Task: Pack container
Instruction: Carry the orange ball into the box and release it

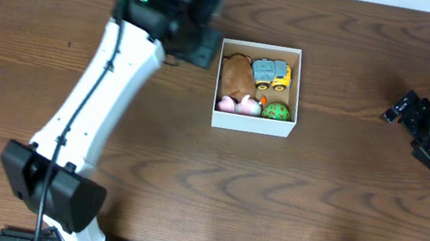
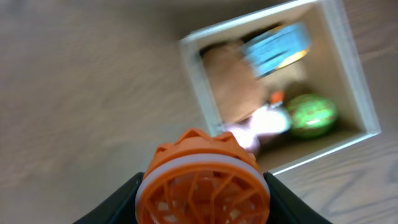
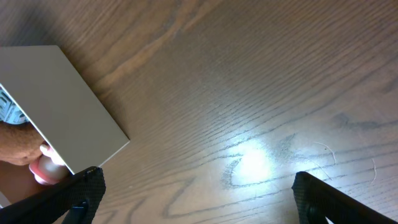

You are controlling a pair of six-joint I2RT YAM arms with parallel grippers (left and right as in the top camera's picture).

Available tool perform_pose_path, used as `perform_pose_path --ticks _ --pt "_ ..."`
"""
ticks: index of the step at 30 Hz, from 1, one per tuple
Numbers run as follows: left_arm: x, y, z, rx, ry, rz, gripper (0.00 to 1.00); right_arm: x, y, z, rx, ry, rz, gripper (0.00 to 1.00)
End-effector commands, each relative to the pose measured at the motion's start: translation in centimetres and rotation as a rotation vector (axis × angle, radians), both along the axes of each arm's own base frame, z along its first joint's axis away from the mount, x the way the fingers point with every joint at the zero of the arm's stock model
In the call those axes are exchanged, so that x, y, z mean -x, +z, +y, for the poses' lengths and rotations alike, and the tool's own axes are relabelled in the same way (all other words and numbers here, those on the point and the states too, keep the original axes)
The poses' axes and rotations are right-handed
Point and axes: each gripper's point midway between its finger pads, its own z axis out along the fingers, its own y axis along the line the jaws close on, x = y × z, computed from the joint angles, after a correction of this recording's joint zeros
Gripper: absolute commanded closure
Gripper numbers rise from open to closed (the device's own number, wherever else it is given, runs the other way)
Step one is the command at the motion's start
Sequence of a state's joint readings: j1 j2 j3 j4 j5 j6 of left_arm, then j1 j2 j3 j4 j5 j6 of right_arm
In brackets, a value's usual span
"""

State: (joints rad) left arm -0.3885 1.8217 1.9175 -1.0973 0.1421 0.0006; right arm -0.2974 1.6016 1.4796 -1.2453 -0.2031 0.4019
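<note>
Your square white box with a tan cardboard inside [image 1: 251, 122] sits mid-table [image 1: 341, 203], holding a brown plush toy [image 1: 237, 76], a blue-and-yellow toy truck [image 1: 271, 73], a pink toy [image 1: 240, 104] and a green ball [image 1: 276, 111]. By its far-left corner your left fingers [image 2: 115, 208] pinch an orange lattice toy [image 2: 202, 186]. Your right fingers [image 3: 74, 196] are spread over bare wood, well right.

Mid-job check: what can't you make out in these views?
Left wrist: inside of the container is motion-blurred; the orange toy in the left hand is cut by the bottom edge.
Overhead: the left arm covers that toy.
Right wrist: the left edge crops the container; the right hand shows fingertips only.
</note>
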Motion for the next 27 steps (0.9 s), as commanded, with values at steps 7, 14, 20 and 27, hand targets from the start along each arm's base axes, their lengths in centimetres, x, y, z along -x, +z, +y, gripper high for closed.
perform_pose_path --ticks 7,14,20,27 --pt "-0.3 -7.3 -10.5 -0.001 -0.201 0.028 0.57 0.1 -0.1 0.0 -0.005 -0.004 0.006 0.01" --pt "-0.5 -14.0 -12.4 -0.049 -0.228 0.118 0.57 0.1 -0.1 0.0 -0.007 -0.004 0.007 0.01" --pt "-0.7 -15.2 -12.3 -0.069 -0.249 0.131 0.3 0.1 -0.1 0.0 -0.006 -0.003 0.005 0.01" --pt "-1.0 -8.6 -11.1 -0.033 -0.226 0.044 0.02 -1.3 0.7 0.9 -0.037 0.092 -0.085 0.01"
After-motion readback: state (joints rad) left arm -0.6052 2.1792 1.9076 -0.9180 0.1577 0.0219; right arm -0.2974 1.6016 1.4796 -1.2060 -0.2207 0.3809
